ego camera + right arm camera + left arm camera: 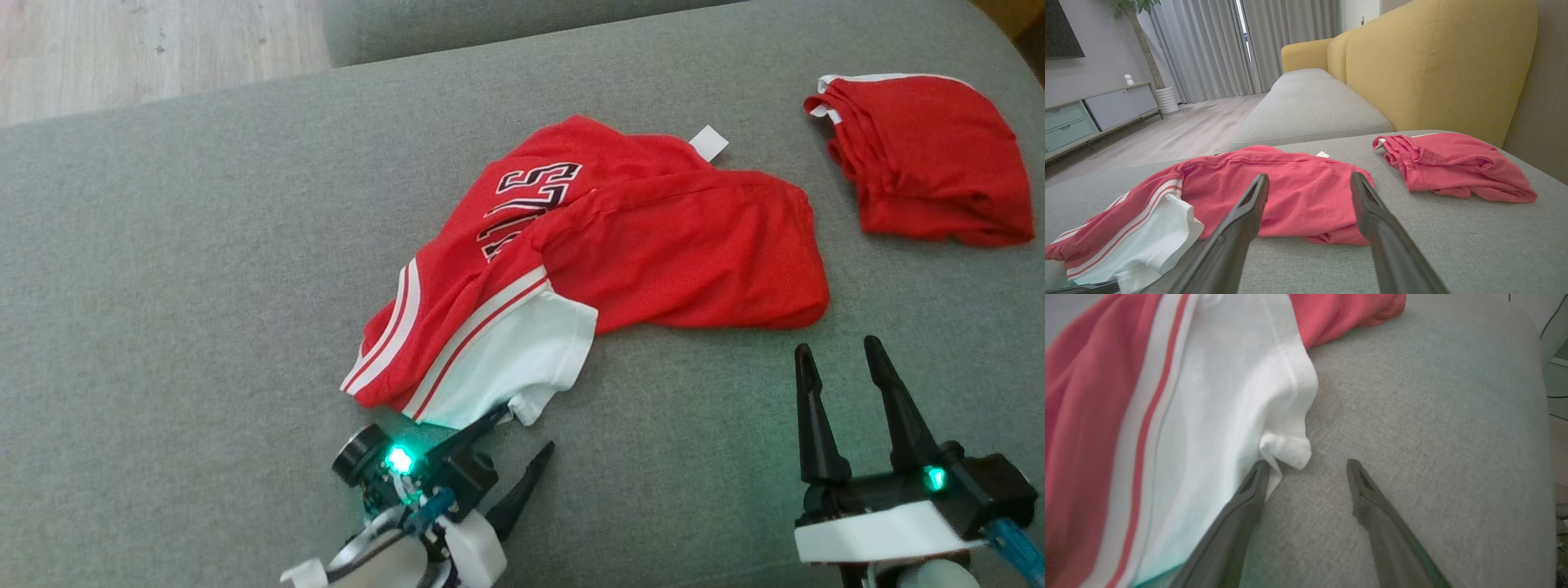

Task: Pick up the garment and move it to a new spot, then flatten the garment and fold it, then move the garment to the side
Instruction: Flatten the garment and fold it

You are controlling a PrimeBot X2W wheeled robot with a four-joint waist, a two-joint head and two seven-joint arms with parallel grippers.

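Two red garments on the grey sofa seat (204, 269). The task garment (653, 253) is a red jersey with black-and-white lettering, one white sleeve (514, 359) and red-white stripe trim. It lies crumpled mid-seat with one white label (709, 143) sticking out at its far edge. The second red garment (927, 163) is a folded bundle at the far right, apart from the jersey. Two grippers, two dark fingers each. The left gripper (526, 430) is low at the jersey's near edge, jaws spread wide and gripping nothing. One fingertip touches the sleeve's hem corner, the other rests over bare cushion just beside it. In the left wrist view a small fold of the sleeve corner sits between the fingers. The right gripper (838, 351) is also spread and empty, over bare seat near the jersey's right lobe and not touching it. One yellow backrest (1433, 61) behind the seat, wooden floor (122, 49) at the far left.
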